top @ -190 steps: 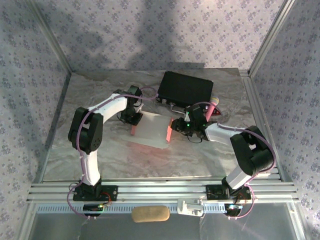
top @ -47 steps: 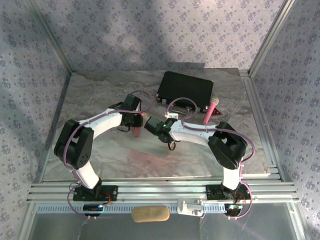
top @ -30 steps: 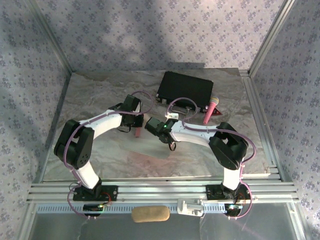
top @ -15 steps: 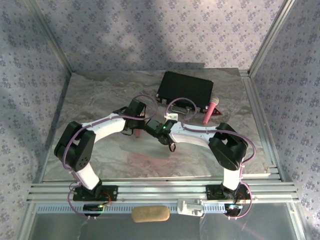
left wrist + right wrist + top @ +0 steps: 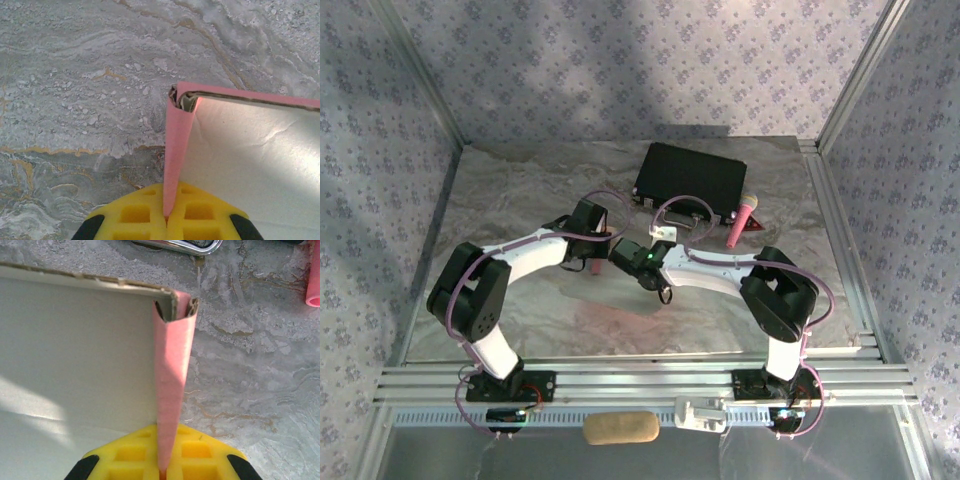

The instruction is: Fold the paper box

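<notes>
Two robot arms are reaching toward each other over the middle of a grey marbled table (image 5: 520, 190), their wrists nearly meeting. The left end effector (image 5: 166, 217) is clenching a raised salmon-pink side wall of the paper box (image 5: 245, 150), the thin card passing straight up between its yellow pads (image 5: 135, 215). That wall is standing upright and meeting another pink-edged wall at a folded corner, with the box's pale inside lying to the right of it. The right end effector (image 5: 161, 460) is likewise gripping an upright pink wall of the same box, the card pinched between its own yellow pads, and the pale inside is spreading out to the left of this wall in the right wrist view. From above, the box is sitting between the two wrists and is mostly hidden by them. A black case (image 5: 692, 176) is lying near the far edge of the table, and a pink microphone (image 5: 742, 218) is resting just beside its right end.
</notes>
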You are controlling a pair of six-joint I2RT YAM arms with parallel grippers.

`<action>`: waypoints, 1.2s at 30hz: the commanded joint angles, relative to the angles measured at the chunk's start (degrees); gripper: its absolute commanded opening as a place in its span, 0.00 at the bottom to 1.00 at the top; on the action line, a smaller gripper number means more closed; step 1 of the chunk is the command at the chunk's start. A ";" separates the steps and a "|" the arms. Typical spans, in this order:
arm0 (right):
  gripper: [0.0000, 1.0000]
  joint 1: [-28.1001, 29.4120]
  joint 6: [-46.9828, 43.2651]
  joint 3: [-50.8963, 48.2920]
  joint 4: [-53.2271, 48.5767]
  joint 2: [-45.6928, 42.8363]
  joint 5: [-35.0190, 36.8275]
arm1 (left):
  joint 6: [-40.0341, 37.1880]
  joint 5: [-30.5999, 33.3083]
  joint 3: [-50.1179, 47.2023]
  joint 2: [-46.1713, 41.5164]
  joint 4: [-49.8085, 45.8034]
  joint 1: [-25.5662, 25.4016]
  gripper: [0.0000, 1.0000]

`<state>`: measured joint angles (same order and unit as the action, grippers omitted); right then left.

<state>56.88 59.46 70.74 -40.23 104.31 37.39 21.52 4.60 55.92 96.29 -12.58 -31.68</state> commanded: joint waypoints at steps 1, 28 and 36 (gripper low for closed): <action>0.00 0.84 -0.13 -0.95 -2.81 -1.66 3.25 | 0.95 7.42 -0.55 -0.92 -2.73 -0.82 0.00; 0.00 2.67 2.37 -1.86 -2.40 -1.30 7.78 | 5.77 14.73 -6.93 -8.88 5.12 -3.85 0.33; 0.00 2.64 2.43 -1.92 -2.31 -1.47 7.58 | 3.95 9.23 -6.43 -8.23 4.17 -1.35 0.33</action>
<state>59.40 61.28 69.76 -38.52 104.22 42.72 26.94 14.79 49.21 88.73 -8.93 -34.00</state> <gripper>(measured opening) 0.072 0.330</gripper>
